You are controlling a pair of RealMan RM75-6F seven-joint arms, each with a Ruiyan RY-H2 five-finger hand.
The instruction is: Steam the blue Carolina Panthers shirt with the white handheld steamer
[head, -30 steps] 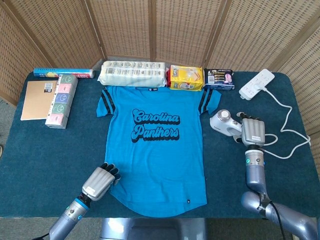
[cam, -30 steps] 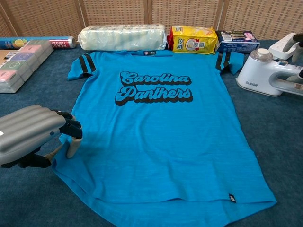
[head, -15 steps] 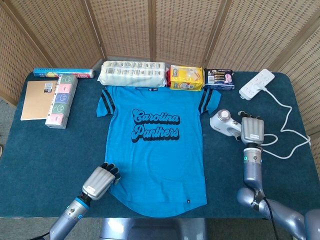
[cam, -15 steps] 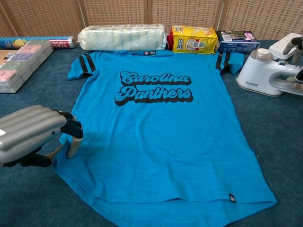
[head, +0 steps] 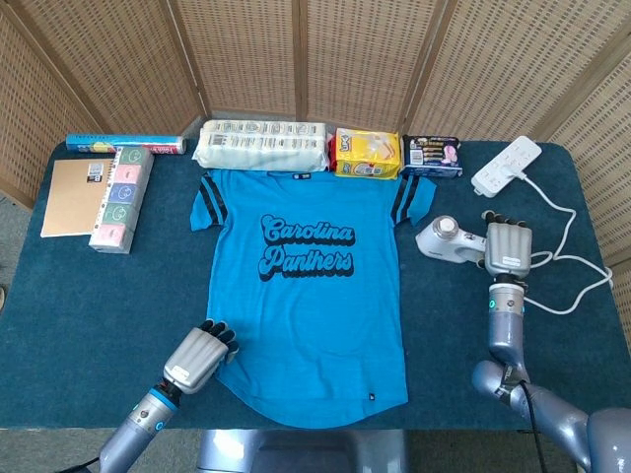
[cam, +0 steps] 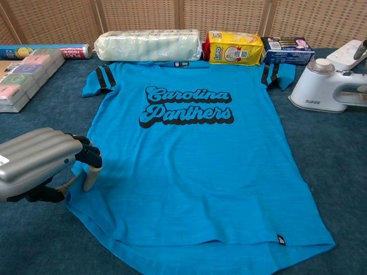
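The blue Carolina Panthers shirt (head: 306,296) lies flat, front up, in the middle of the dark blue table (head: 59,296). The white handheld steamer (head: 444,239) sits to the right of the shirt, beside its right sleeve, and also shows in the chest view as the steamer (cam: 318,89). My right hand (head: 507,246) grips the steamer's handle, fingers laid over it; the chest view cuts the hand off at its right edge. My left hand (head: 197,357) rests at the shirt's lower left hem with fingers curled in, and the thumb of the left hand (cam: 40,160) touches the cloth.
A white power strip (head: 507,165) with a looping white cable (head: 567,266) lies at the far right. Along the back stand a pack of paper rolls (head: 263,146), a yellow pack (head: 367,153) and a dark box (head: 431,156). A notebook (head: 77,195) and a pastel box (head: 123,197) lie left.
My right hand has moved a little to the right and away, and the steamer has shifted with it. The left hand and the shirt have stayed put.
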